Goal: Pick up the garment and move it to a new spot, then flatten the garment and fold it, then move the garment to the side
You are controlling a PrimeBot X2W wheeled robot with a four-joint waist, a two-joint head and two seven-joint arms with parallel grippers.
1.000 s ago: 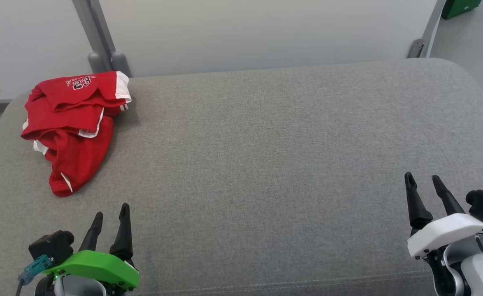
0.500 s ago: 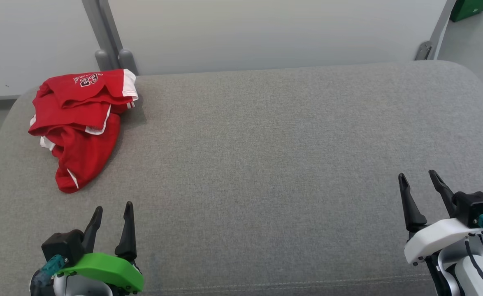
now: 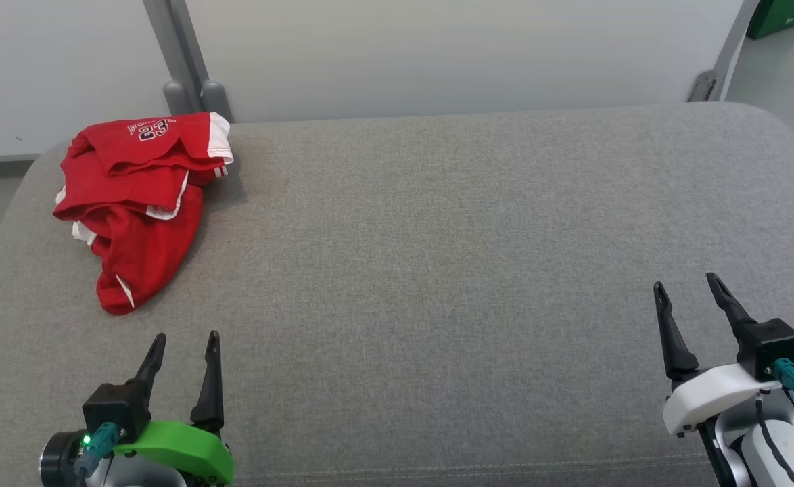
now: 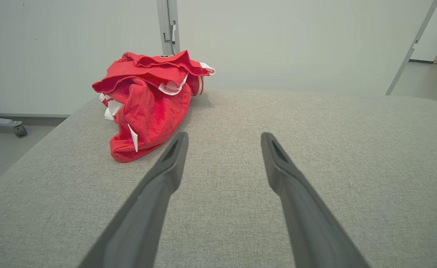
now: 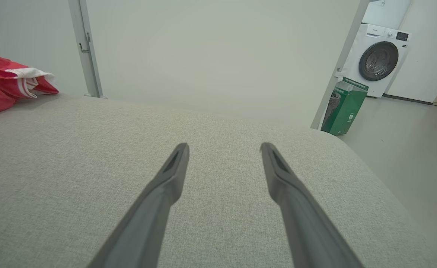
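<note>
red garment [image 3: 141,203], ahead of left tool [image 3: 184,336]

A grey fabric-covered counter [image 3: 437,284] with rounded corners spans the head view; behind it stands a pale wall panel [image 3: 437,54], split by a grey upright post [image 3: 180,61]; a slanted metal strut [image 3: 736,40] rises past the far right corner; beyond, on the grey floor [image 5: 408,149], a green box [image 5: 343,108] sits near a white washing machine [image 5: 378,59]; a small caster [image 4: 19,130] rests left.
</note>
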